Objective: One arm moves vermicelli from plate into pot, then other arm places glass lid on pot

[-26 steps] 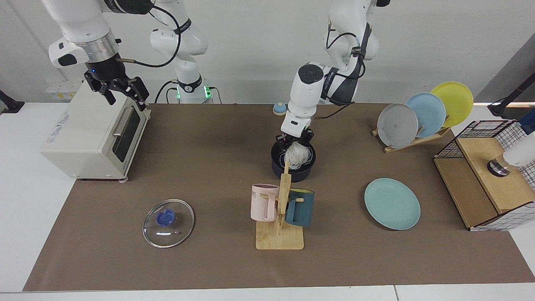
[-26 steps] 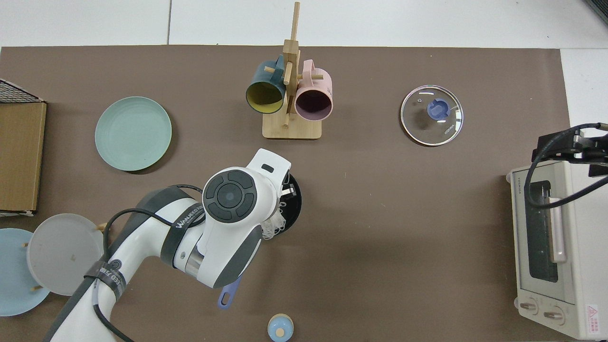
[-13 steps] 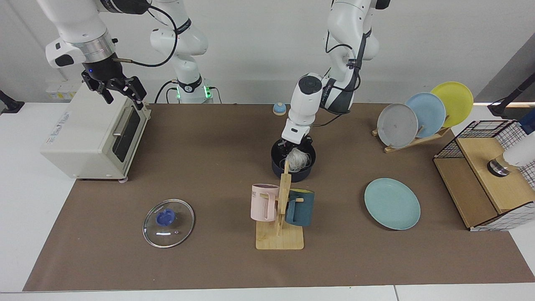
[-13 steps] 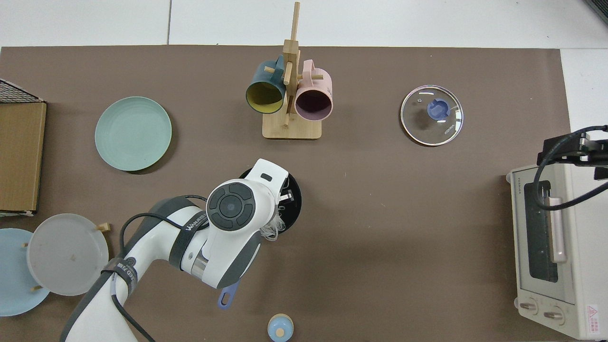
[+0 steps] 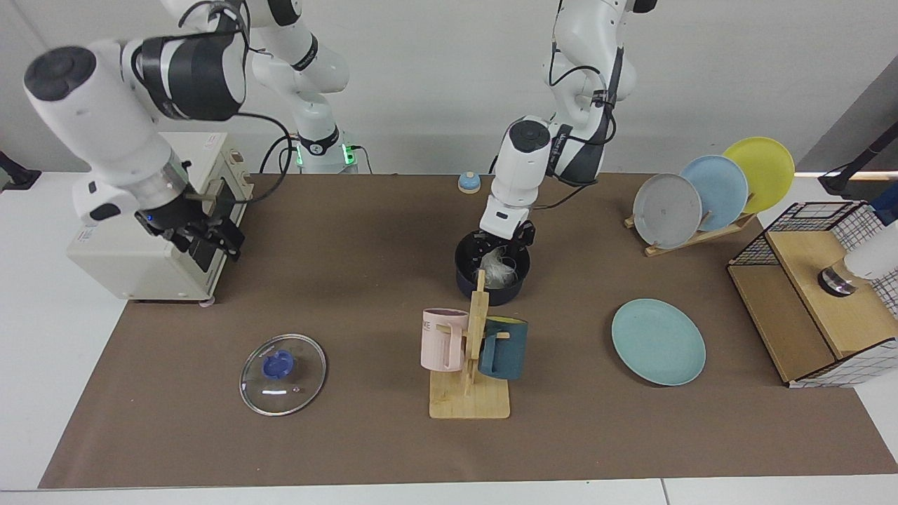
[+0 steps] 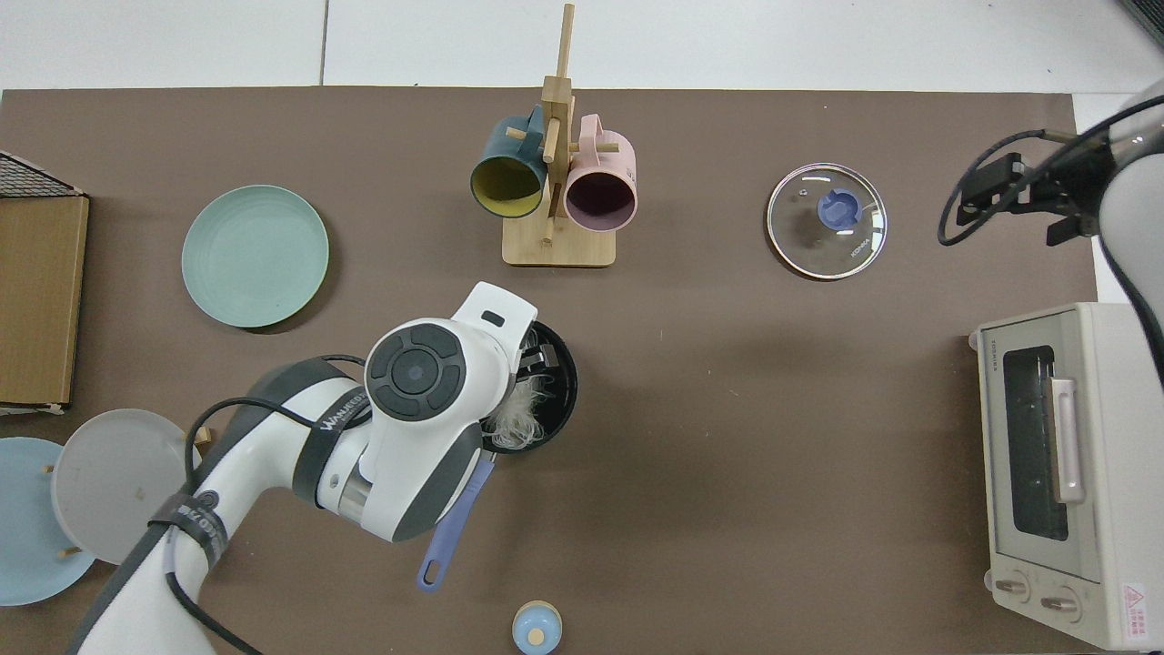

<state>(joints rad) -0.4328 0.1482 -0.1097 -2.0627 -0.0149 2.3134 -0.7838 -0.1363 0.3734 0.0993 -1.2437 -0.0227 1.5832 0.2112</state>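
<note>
The table [image 5: 365, 231] carries a brown mat under everything. The right arm [image 5: 105, 140] has swung down since a second ago: its right gripper [image 5: 210, 235], then high above the toaster oven [image 6: 1055, 473], now hangs in front of the oven's door, jaws spread with nothing between them. The left arm [image 6: 400, 437], whose band reads "WANJEED", has sunk lower; its left gripper [image 5: 504, 242] sits in the mouth of the pot [image 5: 466, 280], and I cannot tell how far its jaws stand apart. The plate [image 5: 658, 341] lies bare, well apart from the pot. The glass lid [image 5: 283, 374] lies flat, knob up, unmoved. The pot's long blue handle [image 6: 452, 532] points toward the robots. The vermicelli [image 5: 499, 266] now lies down inside the pot; earlier it stood above the rim.
</note>
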